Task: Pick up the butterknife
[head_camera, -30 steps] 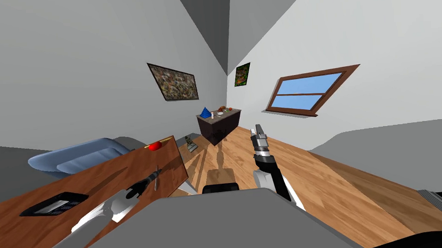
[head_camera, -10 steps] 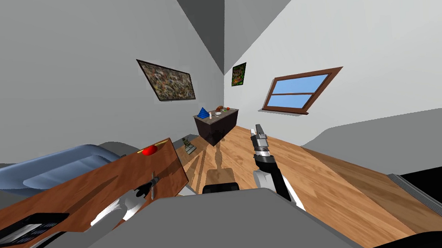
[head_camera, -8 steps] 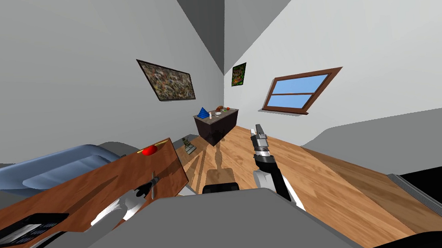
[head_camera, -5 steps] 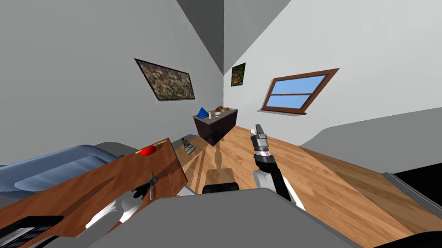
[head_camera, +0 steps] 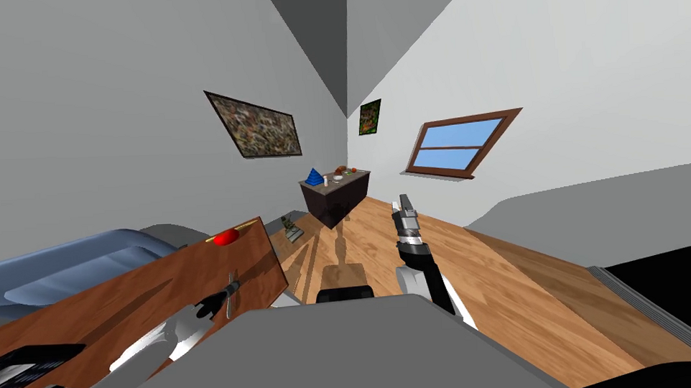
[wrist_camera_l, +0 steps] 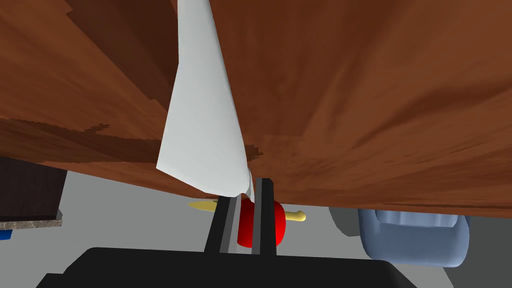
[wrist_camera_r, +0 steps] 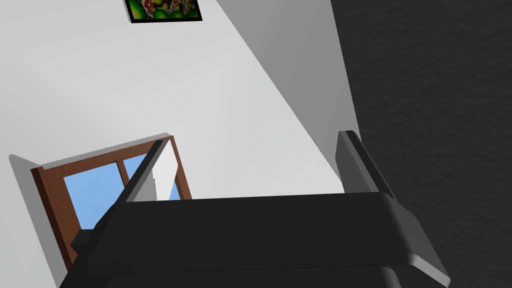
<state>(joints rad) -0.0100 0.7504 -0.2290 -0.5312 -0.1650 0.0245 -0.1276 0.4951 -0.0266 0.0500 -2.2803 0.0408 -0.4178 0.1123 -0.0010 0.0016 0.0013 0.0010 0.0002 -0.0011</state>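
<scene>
The butterknife (head_camera: 230, 294) has a pale blade (wrist_camera_l: 200, 100) that rises from between my left gripper's fingers over the brown wooden table (head_camera: 125, 296). My left gripper (head_camera: 224, 302) is shut on the knife near the table's right end; in the left wrist view the left gripper (wrist_camera_l: 245, 190) pinches it with its fingers close together. The blade's shadow lies apart from it on the wood, so the knife seems slightly raised. My right gripper (head_camera: 405, 204) is held up over the wooden floor, and in the right wrist view the right gripper (wrist_camera_r: 252, 165) is open and holds nothing.
A red apple (head_camera: 225, 236) and a yellow pencil (wrist_camera_l: 295, 216) lie at the table's far edge. A flat black device (head_camera: 19, 361) sits at its near left. A blue armchair (head_camera: 73, 262) stands behind the table and a dark cabinet (head_camera: 333, 196) in the far corner.
The whole head view has drifted left, so I have moved a little. My left gripper keeps its hold on the knife, now drawn slightly nearer. The right arm is unchanged.
</scene>
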